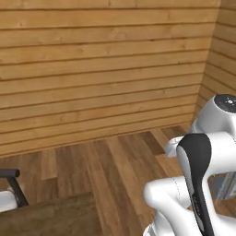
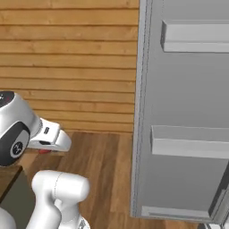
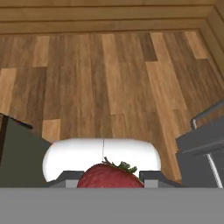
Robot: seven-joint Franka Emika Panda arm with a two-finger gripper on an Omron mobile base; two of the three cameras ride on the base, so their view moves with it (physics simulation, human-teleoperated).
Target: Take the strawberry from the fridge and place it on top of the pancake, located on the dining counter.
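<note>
Wood-plank wall (image 1: 101, 69) and floor (image 3: 109, 83) behind; no legible writing. Red strawberry (image 3: 110, 176), green-topped, clamped between gripper (image 3: 109, 178) fingers, above floor. Grey fridge (image 2: 183, 112) door at right.

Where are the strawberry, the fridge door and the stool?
strawberry (image 3: 110, 176): hand view, red body between the gripper's fingers.
fridge door (image 2: 183, 103): right base view, inner grey panel between bins.
stool (image 1: 14, 184): left base view, black frame.

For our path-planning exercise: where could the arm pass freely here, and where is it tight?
Free: the plank floor between the wooden wall and the counter corner. Tight: to the right, by the open fridge door with its bins. The end effector holds the strawberry.
</note>
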